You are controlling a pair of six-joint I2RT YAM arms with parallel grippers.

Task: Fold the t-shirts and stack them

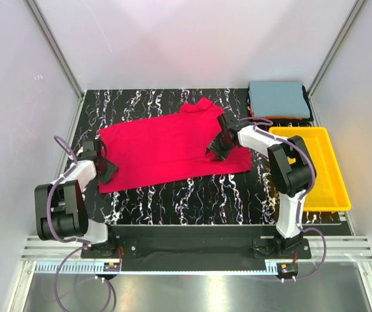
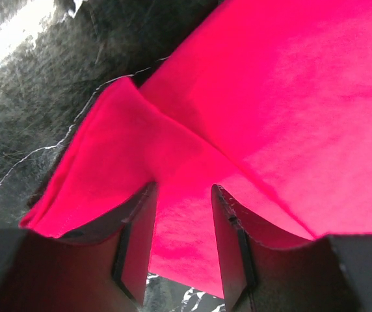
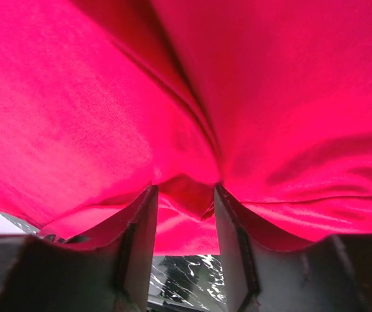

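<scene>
The left claw (image 1: pixel 106 170) is half closed over the near left corner of the red shirt (image 1: pixel 166 146). The cloth lies beneath its fingers (image 2: pixel 137 240). Its arm lies low, the forearm reaching forward from the left base. The right claw (image 1: pixel 217 148) is half closed over a puckered bunch of the same shirt near its right edge, its arm bent at the elbow and reaching left over the table (image 1: pixel 192 195). The shirt lies spread across the middle of the table. In both wrist views cloth fills most of the picture and lies under the fingertips. A grey-blue shirt (image 1: pixel 278 97) sits folded at the back right corner, the darker layers under it hard to make out, just behind a yellow tray (image 1: pixel 342 195).
</scene>
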